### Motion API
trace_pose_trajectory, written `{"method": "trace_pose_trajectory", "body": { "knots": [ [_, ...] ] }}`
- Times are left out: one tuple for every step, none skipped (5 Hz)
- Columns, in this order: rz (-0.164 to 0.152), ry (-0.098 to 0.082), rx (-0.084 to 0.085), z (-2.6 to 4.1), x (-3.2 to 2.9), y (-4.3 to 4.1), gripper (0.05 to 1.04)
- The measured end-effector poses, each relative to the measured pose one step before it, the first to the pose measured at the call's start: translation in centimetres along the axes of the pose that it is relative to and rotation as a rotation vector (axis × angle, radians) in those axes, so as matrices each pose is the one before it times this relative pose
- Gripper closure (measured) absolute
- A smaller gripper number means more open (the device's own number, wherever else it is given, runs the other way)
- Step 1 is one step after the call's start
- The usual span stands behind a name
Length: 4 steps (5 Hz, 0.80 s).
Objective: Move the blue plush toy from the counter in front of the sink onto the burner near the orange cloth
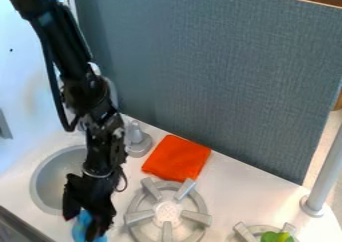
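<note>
Low at the lower left of the camera view, the black gripper (85, 218) hangs over the counter strip between the sink and the stove burner. A light blue thing (81, 227) lies right at it, partly covered by it; what it is, and whether it is gripped, I cannot tell. To the gripper's upper right, an orange cloth (177, 158) lies folded flat behind the large grey burner (167, 212). Something green (276, 237) rests on a second burner at the bottom edge.
The round grey sink (49, 186) is left of the gripper, with a grey faucet base (138, 141) behind it. A blue-grey panel (214, 71) stands along the counter's back. At the right, a grey post (324, 173) rises from the white counter (244, 186).
</note>
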<state>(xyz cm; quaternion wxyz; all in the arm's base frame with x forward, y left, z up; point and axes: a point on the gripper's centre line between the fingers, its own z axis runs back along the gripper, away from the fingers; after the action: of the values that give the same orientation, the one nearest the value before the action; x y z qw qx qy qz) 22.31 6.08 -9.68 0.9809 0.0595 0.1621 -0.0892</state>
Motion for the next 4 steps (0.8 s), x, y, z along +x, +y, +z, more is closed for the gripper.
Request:
{"method": "trace_pose_trajectory", "body": {
  "knots": [
    [0.0366, 0.0109, 0.0005, -0.445, -0.529, 0.473, 0.406],
    [-0.0003, 0.0056, -0.0315, -0.415, -0.705, 0.149, 0.619],
    [-0.0277, -0.1075, -0.0494, 3.876, -0.196, -0.469, 0.787],
    [-0.0818, -0.0909, -0.0025, 4.006, 0.981, -1.441, 0.865]
  ]
}}
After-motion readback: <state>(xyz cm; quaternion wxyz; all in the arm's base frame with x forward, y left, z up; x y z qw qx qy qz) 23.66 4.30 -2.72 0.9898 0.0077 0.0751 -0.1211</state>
